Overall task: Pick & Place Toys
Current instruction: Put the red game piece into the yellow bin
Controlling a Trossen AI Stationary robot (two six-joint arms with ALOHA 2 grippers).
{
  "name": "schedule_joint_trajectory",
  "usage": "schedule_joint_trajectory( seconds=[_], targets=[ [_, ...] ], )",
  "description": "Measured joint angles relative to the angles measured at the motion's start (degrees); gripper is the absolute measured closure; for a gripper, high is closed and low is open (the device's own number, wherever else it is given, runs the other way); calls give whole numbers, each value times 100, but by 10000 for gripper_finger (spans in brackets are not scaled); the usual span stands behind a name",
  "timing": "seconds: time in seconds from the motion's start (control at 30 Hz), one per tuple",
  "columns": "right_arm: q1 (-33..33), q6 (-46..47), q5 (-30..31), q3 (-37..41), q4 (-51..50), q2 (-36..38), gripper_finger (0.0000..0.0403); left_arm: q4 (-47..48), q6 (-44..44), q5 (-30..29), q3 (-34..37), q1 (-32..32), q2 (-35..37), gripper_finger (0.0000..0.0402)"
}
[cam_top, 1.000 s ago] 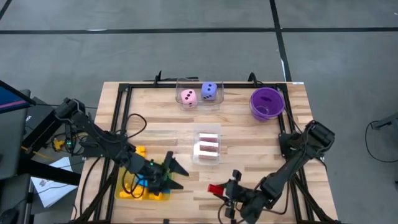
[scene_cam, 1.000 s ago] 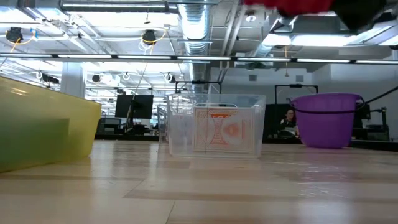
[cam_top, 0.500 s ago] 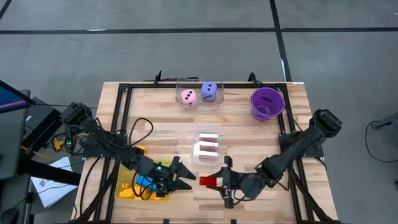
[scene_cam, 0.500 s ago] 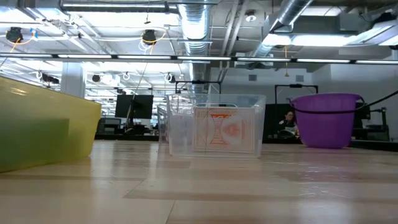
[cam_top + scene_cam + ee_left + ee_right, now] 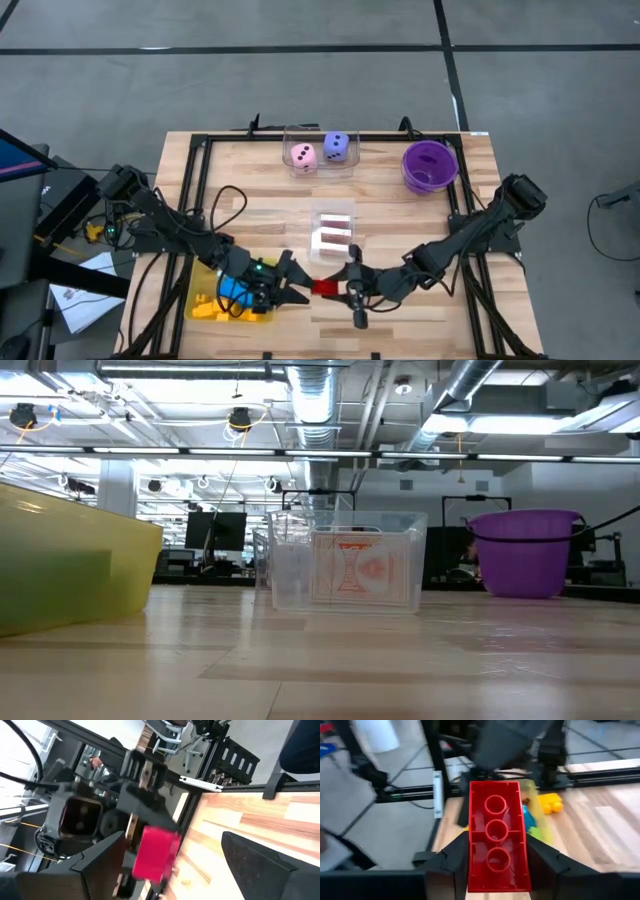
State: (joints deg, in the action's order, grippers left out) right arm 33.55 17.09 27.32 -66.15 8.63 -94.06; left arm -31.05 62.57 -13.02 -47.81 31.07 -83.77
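A red brick [image 5: 325, 287] hangs above the table's near middle with my right gripper [image 5: 340, 288] shut on it. In the right wrist view the red brick [image 5: 497, 835] shows its hollow underside with three round tubes. My left gripper [image 5: 298, 283] stands open just left of the brick, over the right end of the yellow tray [image 5: 212, 305], its fingers pointing at the brick [image 5: 155, 852] and clear of it. Blue and yellow toys [image 5: 235, 293] lie in the tray. A pink die [image 5: 303, 155] and a purple die [image 5: 337, 147] sit in a clear box at the far edge. My right gripper pinches the red brick's two long sides [image 5: 472, 865] between its two fingers [image 5: 451, 862]. The fingers come nearly level from the table's right and lie along the brick. The brick sticks out ahead of the fingertips, lifted clear of the table.
A clear box with cards [image 5: 333, 236] stands at the table's middle, just beyond both grippers. A purple bowl [image 5: 430, 165] sits at the far right. A black frame [image 5: 190, 190] runs along the table's edges. In the low view neither gripper shows.
My right gripper has risen with the red brick, leaving the top of the low view, and carried it toward the table's left until it faces my left gripper. My left gripper has edged toward the right and rolled a little, staying open.
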Motion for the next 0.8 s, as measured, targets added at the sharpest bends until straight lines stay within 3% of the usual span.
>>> schedule_joint_trajectory(
  seconds=[0.2, 0.5, 0.7, 0.8],
  targets=[
    [3, -4, -46, 0, 109, -25, 235, -2, -88, 0, 0, -167, 0, 88],
    [-256, -32, -450, -2, 434, -278, 270, -94, -316, 657, 2, -389, -133, 130],
    [-298, -16, -479, -2, 517, -280, 232, -483, -127, 667, 1, -426, -426, 145],
    [-287, -16, -490, -2, 516, -280, 231, -553, 37, 699, -4, -435, -456, 159]
  ],
)
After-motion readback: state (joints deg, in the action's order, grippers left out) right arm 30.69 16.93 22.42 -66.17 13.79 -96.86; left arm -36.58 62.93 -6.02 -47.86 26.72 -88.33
